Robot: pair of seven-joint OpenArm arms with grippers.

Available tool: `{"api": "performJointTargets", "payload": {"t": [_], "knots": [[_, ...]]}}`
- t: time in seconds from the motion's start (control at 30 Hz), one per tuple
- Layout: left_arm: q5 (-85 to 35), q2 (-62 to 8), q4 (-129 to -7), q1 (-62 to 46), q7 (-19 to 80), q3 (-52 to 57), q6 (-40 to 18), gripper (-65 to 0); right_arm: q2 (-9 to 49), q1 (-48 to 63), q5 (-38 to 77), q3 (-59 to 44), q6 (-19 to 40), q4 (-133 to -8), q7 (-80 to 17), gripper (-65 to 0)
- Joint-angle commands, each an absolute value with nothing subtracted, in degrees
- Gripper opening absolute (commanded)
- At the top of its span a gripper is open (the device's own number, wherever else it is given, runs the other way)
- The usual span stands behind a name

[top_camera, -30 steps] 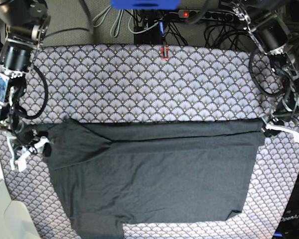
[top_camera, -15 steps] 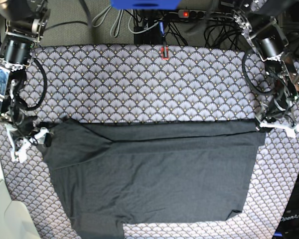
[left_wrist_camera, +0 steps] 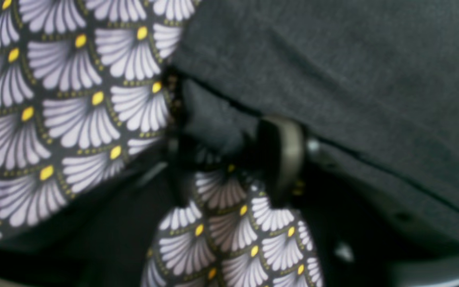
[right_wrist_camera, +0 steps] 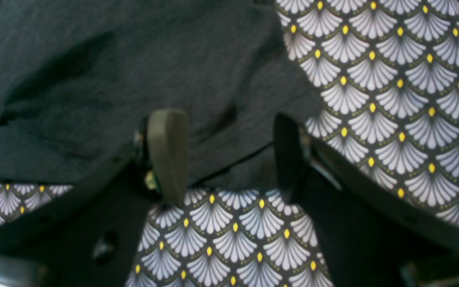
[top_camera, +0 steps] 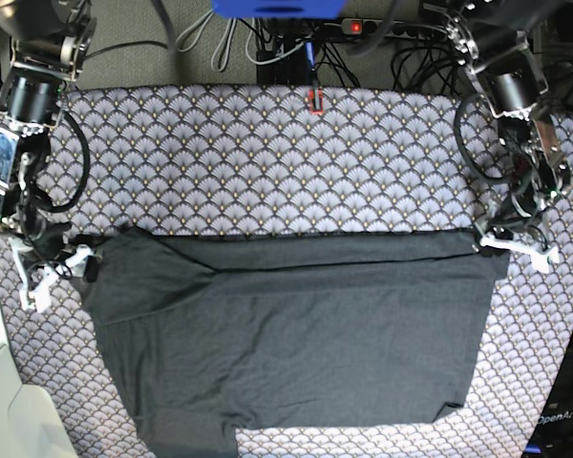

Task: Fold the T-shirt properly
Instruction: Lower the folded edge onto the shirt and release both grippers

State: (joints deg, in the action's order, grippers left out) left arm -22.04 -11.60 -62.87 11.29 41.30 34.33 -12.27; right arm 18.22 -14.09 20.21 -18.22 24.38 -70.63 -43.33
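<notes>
T-shirt (top_camera: 296,334): in the base view we see it spread across the scallop-patterned tablecloth (top_camera: 267,153), top edge folded over, likely one fold done.
Left wrist view: our left gripper (left_wrist_camera: 233,159) sits at the shirt's folded corner; fabric lies between the jaws, but we cannot tell whether they pinch it.
Right wrist view: our right gripper (right_wrist_camera: 225,155) stands wide apart, straddling the shirt's edge, holding nothing, apparently poised for a grab.

The left pincer (left_wrist_camera: 229,159) straddles the T-shirt (left_wrist_camera: 333,71) corner over the tablecloth (left_wrist_camera: 54,119).
</notes>
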Motion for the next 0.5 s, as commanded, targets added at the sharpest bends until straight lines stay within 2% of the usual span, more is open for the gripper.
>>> {"api": "performJointTargets", "payload": {"t": [0.0,0.1,0.2,0.47], "knots": [[-22.90,-12.79,-63.69,12.35,40.13,34.42,-12.88,-47.5,19.47,-15.34,20.79,-19.65,24.57,-71.60,-41.89,-30.2],[-22.99,-12.88,-63.69,12.35,40.13,34.42,-12.88,-58.3,19.38,-15.34,20.79,-20.79,24.57,-71.60,-41.89,-30.2],[-22.73,-12.88,-63.69,12.35,40.31,34.42,-12.88,-64.7,19.38,-15.25,20.70,-20.88,24.57,-71.52,-41.89,-29.9],[-22.73,-12.88,-63.69,12.35,40.48,34.42,-12.88,-64.5,20.53,-14.29,20.79,-20.88,24.57,-65.45,-41.19,-29.9]]}}
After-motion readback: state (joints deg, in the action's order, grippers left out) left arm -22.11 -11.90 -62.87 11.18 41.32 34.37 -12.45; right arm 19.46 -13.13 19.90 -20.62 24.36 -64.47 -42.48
